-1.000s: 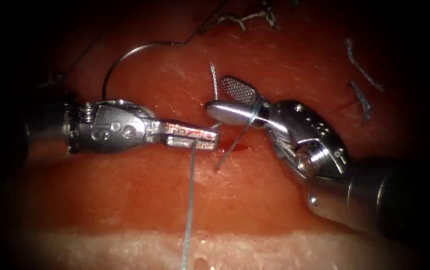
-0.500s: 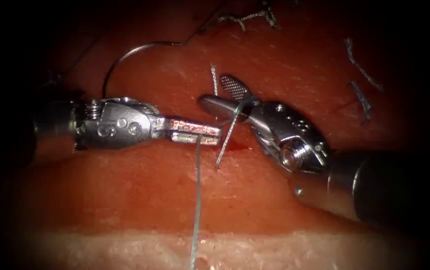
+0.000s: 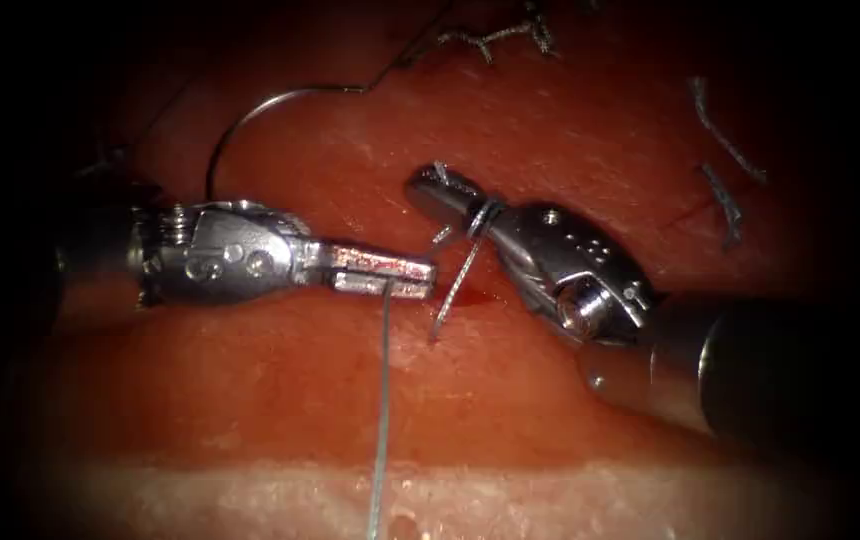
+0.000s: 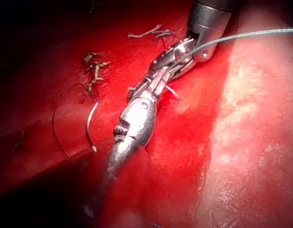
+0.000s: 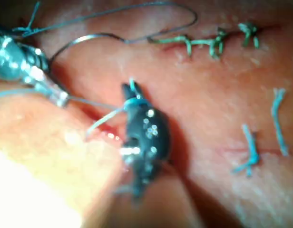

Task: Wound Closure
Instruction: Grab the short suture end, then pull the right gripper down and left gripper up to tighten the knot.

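The curved needle (image 3: 250, 108) (image 5: 84, 39) lies loose on the tissue left of the cut (image 3: 470, 296), with neither tool holding it. My left tool (image 3: 405, 273) (image 5: 61, 97) is left of the cut, its jaws shut on the long thread (image 3: 382, 400) (image 4: 251, 35), which runs down to the tissue's front edge. My right tool (image 3: 428, 190) (image 5: 130, 95) reaches in from the right, its jaws shut on the short thread end (image 3: 440, 170). A loop of thread (image 3: 485, 215) is wound around the right tool behind its jaws, and a strand drops from it across the cut into the tissue just in front of it.
Finished stitches (image 3: 495, 35) (image 5: 208, 42) sit further back along a separate line from this cut. Cut ends of thread (image 3: 725, 140) (image 5: 277, 118) lie on the tissue at the right. Red fluid wets the cut. The pale front edge of the tissue (image 3: 550, 495) runs below the tools.
The right tool's jaws were open around the short thread end; now they have shut on it. The right tool also moved slightly up and left. The left tool barely moved.
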### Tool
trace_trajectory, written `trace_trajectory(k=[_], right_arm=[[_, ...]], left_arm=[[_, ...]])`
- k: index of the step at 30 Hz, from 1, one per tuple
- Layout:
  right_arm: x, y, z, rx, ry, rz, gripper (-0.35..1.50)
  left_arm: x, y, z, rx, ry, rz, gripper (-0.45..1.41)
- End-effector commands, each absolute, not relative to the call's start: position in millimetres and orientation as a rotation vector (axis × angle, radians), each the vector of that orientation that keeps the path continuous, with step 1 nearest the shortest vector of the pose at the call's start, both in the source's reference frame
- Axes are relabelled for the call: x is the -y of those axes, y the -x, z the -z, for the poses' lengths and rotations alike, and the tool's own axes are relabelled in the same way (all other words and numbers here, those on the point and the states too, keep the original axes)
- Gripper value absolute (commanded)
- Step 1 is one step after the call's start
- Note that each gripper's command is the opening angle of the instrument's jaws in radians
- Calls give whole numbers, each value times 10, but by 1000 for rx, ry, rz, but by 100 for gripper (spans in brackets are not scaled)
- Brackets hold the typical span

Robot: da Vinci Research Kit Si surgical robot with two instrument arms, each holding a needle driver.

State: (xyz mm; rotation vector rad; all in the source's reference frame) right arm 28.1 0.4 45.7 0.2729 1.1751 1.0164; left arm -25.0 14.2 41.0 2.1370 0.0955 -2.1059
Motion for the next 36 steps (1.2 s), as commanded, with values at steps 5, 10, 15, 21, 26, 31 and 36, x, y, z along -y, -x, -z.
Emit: trace_trajectory(k=[5,10,15,21,26,31,36], right_arm=[[-2,-294,-456,-1177,-305,-990,-35],[-7,-297,-460,-1199,-334,-944,-35],[-12,-299,-451,-1253,-409,-880,-35],[-13,-303,-449,-1280,-482,-803,-35],[-11,-302,-446,-1282,-476,-808,-35],[-7,-297,-443,-1279,-463,-825,-35],[6,-300,-432,-1281,-474,-815,-35]], left_arm=[[-145,254,-416,-96,-2134,2106,-45],[-147,250,-417,-99,-2136,2114,-45],[-153,240,-418,-104,-2143,2140,-45],[-160,226,-424,-111,-2137,2172,-45],[-171,216,-429,-101,-2131,2202,-45],[-189,210,-437,-120,-2128,2248,-45],[-220,200,-447,-106,-2111,2309,-45]])
